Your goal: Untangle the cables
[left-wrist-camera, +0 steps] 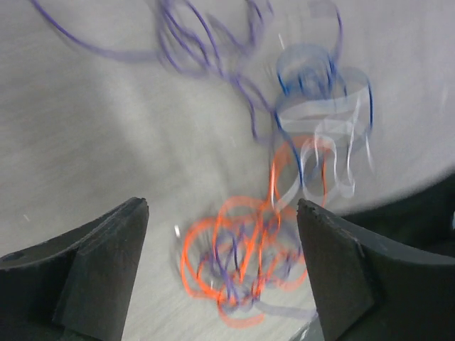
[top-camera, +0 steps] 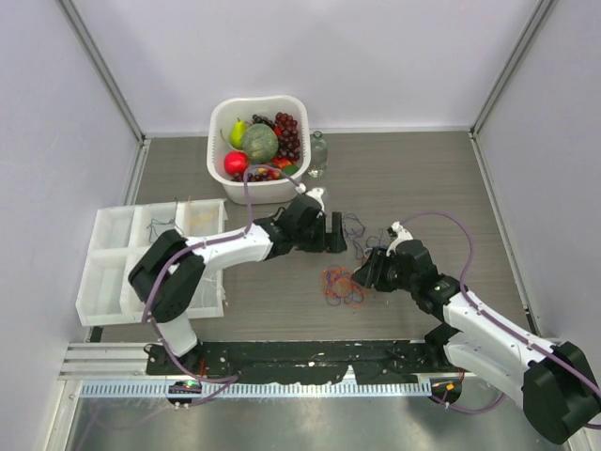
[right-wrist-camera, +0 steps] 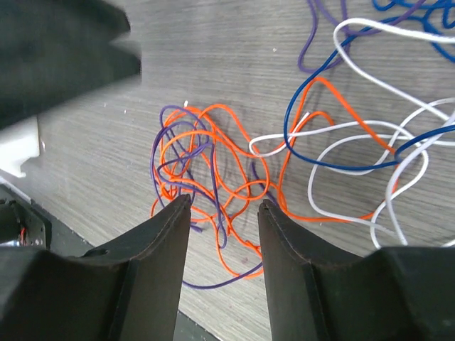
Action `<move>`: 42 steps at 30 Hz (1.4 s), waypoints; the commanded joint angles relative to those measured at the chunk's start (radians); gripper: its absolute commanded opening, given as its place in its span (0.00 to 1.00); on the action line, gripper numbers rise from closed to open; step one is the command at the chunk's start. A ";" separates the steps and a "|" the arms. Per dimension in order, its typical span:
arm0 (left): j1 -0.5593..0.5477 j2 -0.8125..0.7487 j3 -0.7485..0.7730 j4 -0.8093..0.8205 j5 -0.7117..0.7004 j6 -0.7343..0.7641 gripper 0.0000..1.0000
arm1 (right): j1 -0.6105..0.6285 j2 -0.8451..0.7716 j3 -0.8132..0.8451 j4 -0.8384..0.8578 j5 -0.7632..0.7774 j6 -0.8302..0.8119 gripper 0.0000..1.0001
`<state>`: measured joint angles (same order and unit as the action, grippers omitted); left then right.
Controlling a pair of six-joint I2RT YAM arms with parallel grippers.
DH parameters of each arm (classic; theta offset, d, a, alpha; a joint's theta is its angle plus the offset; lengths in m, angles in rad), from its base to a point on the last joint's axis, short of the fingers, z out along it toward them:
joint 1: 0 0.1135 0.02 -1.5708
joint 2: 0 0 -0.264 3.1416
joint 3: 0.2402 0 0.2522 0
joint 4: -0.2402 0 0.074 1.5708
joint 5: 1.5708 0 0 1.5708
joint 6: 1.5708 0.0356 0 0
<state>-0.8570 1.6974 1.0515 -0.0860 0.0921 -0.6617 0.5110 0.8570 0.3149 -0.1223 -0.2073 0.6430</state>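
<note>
**A:** What sat nearest your lens?

**B:** My own right gripper [right-wrist-camera: 225,204]. Its jaws were parted by a narrow gap and held nothing. Just past the tips lay the cables [right-wrist-camera: 206,177], an orange and purple knot flat on the table [right-wrist-camera: 234,64]. The blue and white loops [right-wrist-camera: 362,135] sprawled beside it.

**A:** And your other hand?

**B:** My left gripper [left-wrist-camera: 222,209] was spread wide and was empty too. It looked down on the same knot from the far side. That view was smeared, so I couldn't tell how high above the wood it hung.

**A:** What worried you?

**B:** Mostly the crowd of strands in front of my right jaws. Orange and purple crossed there several times over. Had I closed, I judged I would pinch both colours at once, and any pull would cinch the knot instead of opening it.

**A:** Anything else?

**B:** An orange strand ran off into the blue and white loops, so a careless tug could have dragged those back into the bunch. The wires were also very thin and might have slipped from my grip. And my two hands were near each other, so reaching for the knot together risked a bump.
</note>
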 commanded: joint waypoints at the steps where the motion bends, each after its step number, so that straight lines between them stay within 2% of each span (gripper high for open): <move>1: 0.090 0.135 0.140 0.010 -0.187 -0.275 0.91 | -0.003 -0.016 0.044 0.032 0.091 0.007 0.48; 3: 0.105 0.214 0.220 -0.030 -0.157 -0.364 0.91 | -0.003 -0.015 0.062 0.016 0.117 -0.009 0.48; 5: 0.113 0.275 0.255 0.011 -0.109 -0.458 0.86 | -0.003 -0.025 0.076 -0.005 0.138 -0.029 0.48; 7: 0.116 0.320 0.239 0.142 -0.097 -0.577 0.81 | -0.003 -0.047 0.081 -0.023 0.164 -0.042 0.48; 12: 0.127 0.384 0.174 0.238 -0.158 -0.850 0.65 | -0.005 -0.114 0.076 -0.063 0.204 -0.066 0.48; 14: 0.127 0.392 0.140 0.271 -0.189 -0.915 0.57 | -0.005 -0.133 0.073 -0.063 0.204 -0.063 0.48; 18: 0.125 0.380 0.085 0.319 -0.233 -0.980 0.35 | -0.003 -0.124 0.082 -0.063 0.204 -0.068 0.48; 23: 0.110 0.289 0.004 0.417 -0.308 -0.877 0.00 | -0.003 -0.087 0.089 -0.033 0.197 -0.071 0.48; 26: 0.095 0.217 -0.030 0.469 -0.298 -0.750 0.00 | -0.005 -0.035 0.107 -0.028 0.175 -0.091 0.48; 29: 0.053 0.090 -0.071 0.477 -0.321 -0.607 0.00 | -0.005 0.008 0.134 -0.028 0.152 -0.132 0.58; 32: 0.016 -0.069 -0.120 0.447 -0.321 -0.480 0.00 | -0.005 0.042 0.162 -0.011 0.117 -0.173 0.64; 37: 0.012 -0.249 -0.188 0.413 -0.133 -0.417 0.00 | 0.012 0.108 0.168 0.116 0.023 -0.244 0.72; 39: 0.010 -0.309 -0.189 0.370 -0.025 -0.385 0.00 | 0.043 0.145 0.191 0.180 0.041 -0.267 0.73; 42: 0.003 -0.407 -0.193 0.302 0.052 -0.352 0.00 | 0.102 0.232 0.249 0.240 0.077 -0.298 0.73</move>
<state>-0.8532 1.3815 0.8795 0.2897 -0.0139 -1.1141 0.5518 1.0138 0.4648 -0.0502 -0.1383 0.4213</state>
